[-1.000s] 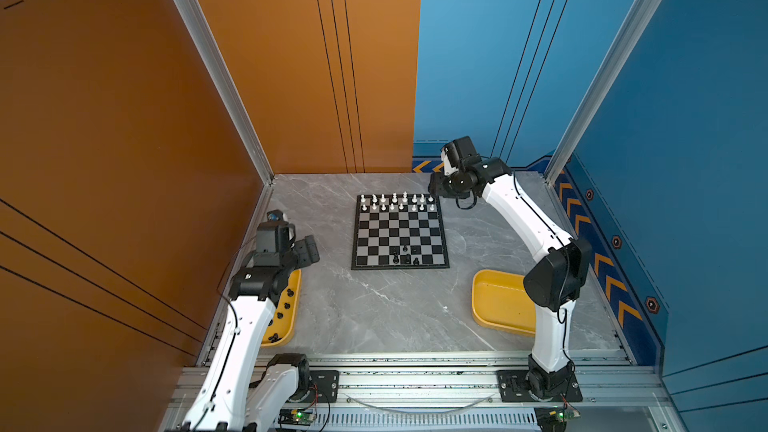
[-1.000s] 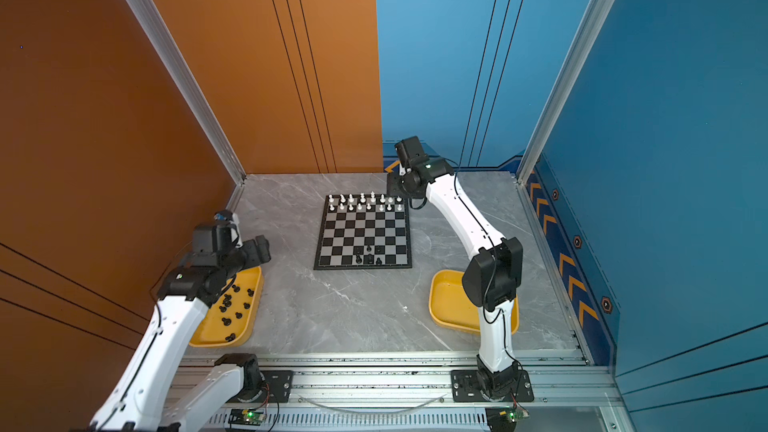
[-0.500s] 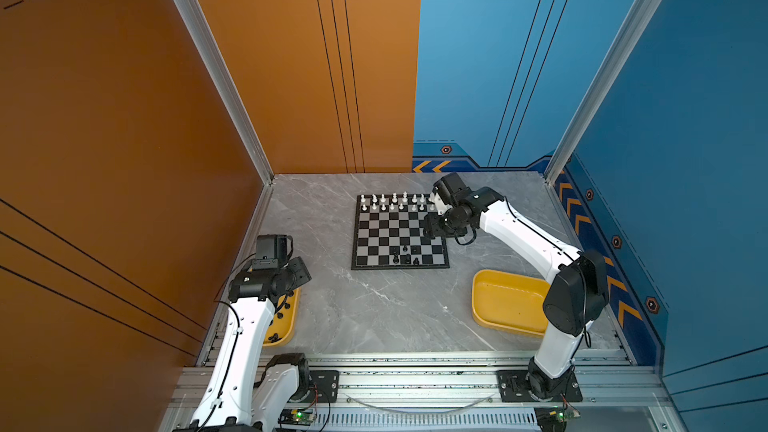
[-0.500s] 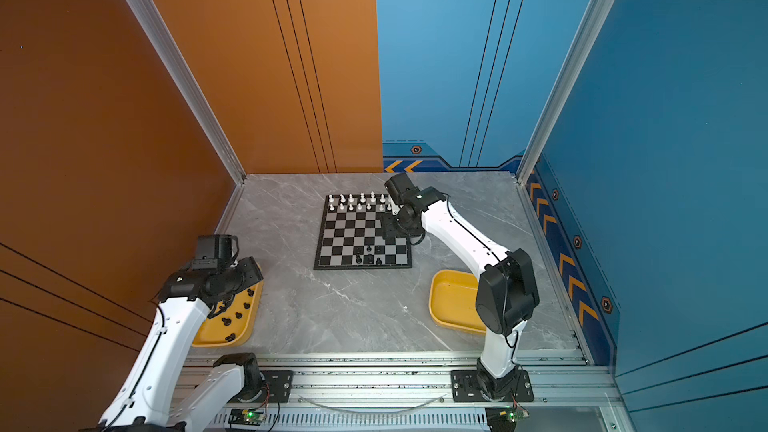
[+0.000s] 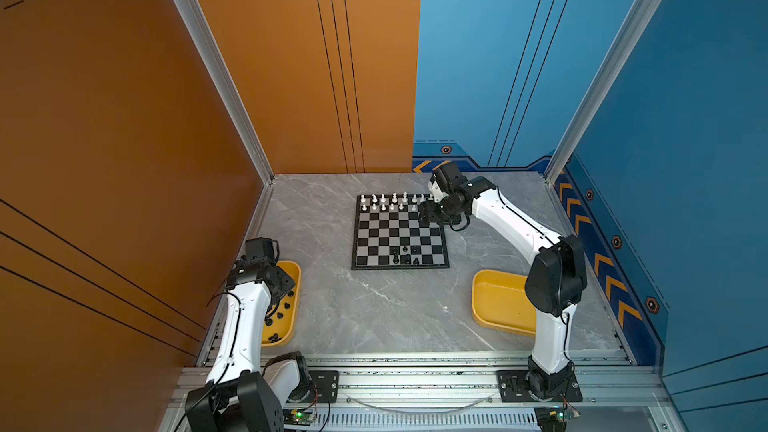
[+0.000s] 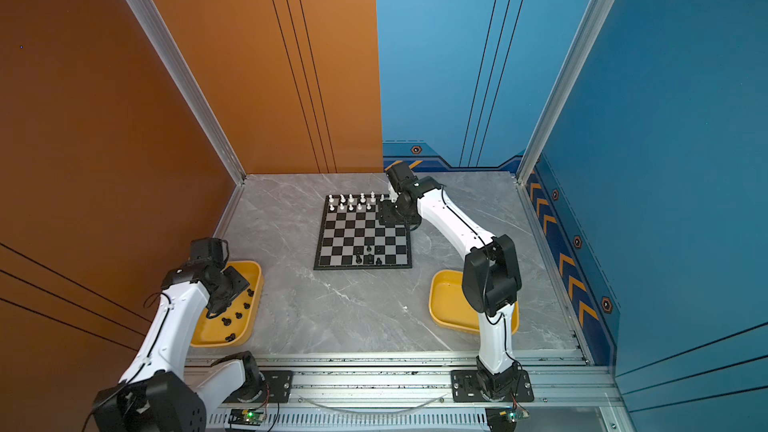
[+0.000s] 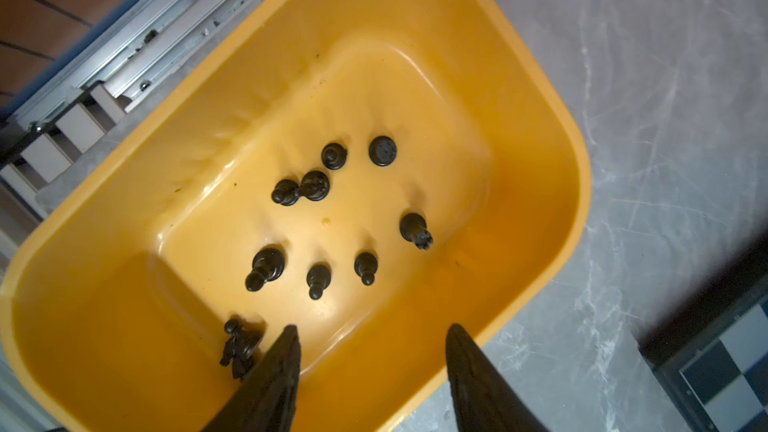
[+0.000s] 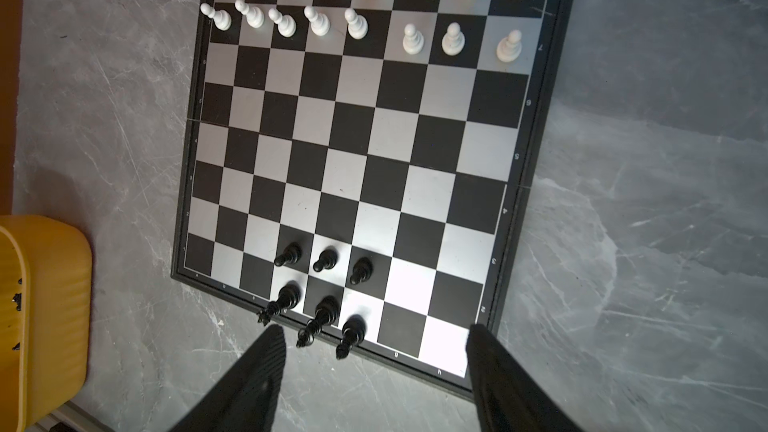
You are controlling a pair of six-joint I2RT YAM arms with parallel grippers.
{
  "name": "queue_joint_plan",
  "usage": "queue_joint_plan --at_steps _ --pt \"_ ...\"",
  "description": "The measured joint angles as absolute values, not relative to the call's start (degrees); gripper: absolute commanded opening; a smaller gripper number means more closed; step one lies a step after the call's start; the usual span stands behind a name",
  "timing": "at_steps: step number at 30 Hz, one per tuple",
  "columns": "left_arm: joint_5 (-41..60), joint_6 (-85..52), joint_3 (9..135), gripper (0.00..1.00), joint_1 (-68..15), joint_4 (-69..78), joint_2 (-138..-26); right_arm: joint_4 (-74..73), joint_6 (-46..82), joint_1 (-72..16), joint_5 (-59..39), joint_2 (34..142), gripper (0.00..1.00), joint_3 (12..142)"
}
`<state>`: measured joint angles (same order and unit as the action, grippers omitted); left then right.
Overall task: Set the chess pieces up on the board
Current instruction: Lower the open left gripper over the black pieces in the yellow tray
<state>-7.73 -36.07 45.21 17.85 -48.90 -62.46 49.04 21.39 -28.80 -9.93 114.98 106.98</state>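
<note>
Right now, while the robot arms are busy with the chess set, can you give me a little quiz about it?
1. True or false: the left gripper is above a yellow rectangular plastic tray.
2. How many small black plastic chessmen stand on the flat black-and-silver checkered board? A three, B six, C ten.
3. Fill in: the small white plastic chessmen fill ___ rows.
Key: 1 true; 2 B; 3 two.

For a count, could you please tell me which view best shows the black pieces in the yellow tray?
The left wrist view: the black pieces appear close up in the yellow tray. Both top views show tiny dots; the right wrist view, mere specks.
</note>
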Motion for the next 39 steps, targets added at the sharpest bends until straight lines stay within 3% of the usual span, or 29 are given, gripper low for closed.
queue_joint_plan --at_steps 13,18,25,34,35,39 --pt "-7.31 -36.75 49.93 0.56 20.67 -44.05 -74.48 50.48 20.36 -26.35 -10.70 119.44 0.78 114.83" --pt "-7.46 -37.36 51.51 0.55 20.43 -44.05 -74.76 49.30 20.34 -23.07 -11.77 119.48 0.81 111.15" --pt "-7.97 -35.66 58.00 0.41 19.81 -43.46 -81.08 48.82 20.34 -22.59 -11.79 119.48 0.82 106.30" --pt "-7.94 -34.96 59.83 0.40 18.50 -43.31 -87.48 47.35 20.38 -22.48 -11.81 119.48 0.83 105.82" --pt "-7.97 -34.96 59.83 0.40 18.26 -43.31 -87.68 47.33 20.38 -22.48 -11.84 119.48 1.00 105.65" --pt "-7.94 -34.98 59.81 0.38 17.54 -43.24 -88.03 47.33 20.38 -22.48 -12.29 119.46 1.00 104.99"
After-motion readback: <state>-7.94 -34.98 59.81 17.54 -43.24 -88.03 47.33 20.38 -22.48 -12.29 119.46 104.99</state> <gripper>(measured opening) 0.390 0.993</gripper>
